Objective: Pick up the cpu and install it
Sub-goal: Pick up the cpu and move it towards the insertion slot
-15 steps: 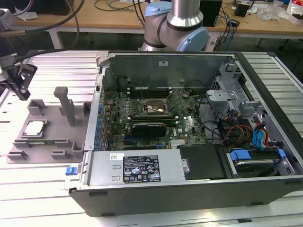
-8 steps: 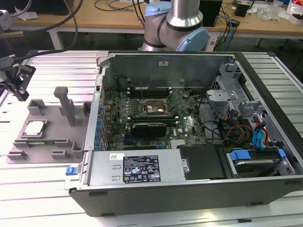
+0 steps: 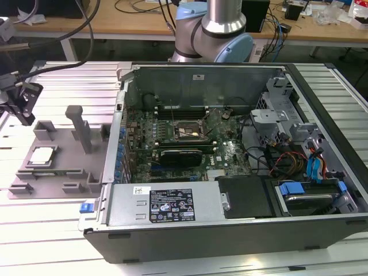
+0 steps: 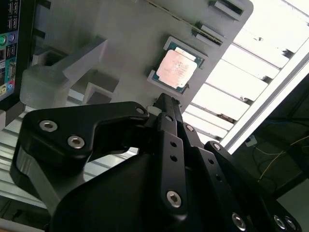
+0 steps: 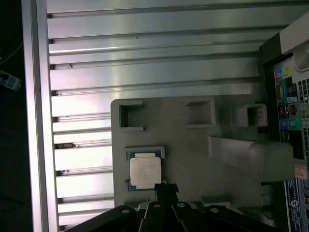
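The cpu (image 5: 145, 172), a flat silver-topped square chip, lies ungrasped in a grey plastic holder (image 5: 193, 159) near the clenched, empty black gripper (image 5: 165, 187); the pick-up calls for opening it first

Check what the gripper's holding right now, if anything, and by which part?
Nothing. The square silver-topped cpu chip lies in its pocket on the grey fixture plate, and the black gripper hangs above it, empty.

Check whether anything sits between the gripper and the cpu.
Nothing visible does. The cpu lies uncovered in its recess on the grey fixture, and the gripper hangs close by, apart from it. The fixture's upright post stands off to the exterior view's right of the cpu.
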`<state>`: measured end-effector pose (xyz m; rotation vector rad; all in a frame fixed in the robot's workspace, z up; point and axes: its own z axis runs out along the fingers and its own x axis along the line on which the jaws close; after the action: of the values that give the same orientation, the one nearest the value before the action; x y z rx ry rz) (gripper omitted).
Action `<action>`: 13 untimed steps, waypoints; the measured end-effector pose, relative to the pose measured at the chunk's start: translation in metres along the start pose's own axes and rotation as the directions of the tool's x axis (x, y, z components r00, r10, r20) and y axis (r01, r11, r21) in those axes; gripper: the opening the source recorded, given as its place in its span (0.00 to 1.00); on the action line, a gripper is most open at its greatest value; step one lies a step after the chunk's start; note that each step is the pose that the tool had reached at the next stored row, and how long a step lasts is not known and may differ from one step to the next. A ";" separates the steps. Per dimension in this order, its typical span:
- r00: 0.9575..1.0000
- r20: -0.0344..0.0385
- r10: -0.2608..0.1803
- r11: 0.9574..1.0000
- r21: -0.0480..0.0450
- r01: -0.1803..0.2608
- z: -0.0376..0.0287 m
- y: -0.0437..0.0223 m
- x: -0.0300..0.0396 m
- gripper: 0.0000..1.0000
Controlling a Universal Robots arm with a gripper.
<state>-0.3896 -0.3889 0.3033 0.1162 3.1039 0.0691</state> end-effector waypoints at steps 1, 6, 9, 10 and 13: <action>1.000 0.000 0.000 1.000 0.000 0.000 0.0013 -0.0001 0.0005 0.11; 1.000 0.000 0.000 1.000 0.000 0.000 0.0067 -0.0005 0.0027 0.11; 1.000 0.000 0.000 1.000 0.000 0.000 0.0101 -0.0008 0.0051 0.11; 1.000 0.000 0.000 1.000 0.000 0.000 0.0158 -0.0013 0.0084 0.11; 1.000 0.000 0.000 1.000 0.000 0.000 0.0220 -0.0018 0.0111 0.11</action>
<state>-0.3999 -0.3889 0.2809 0.1163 3.1040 0.0691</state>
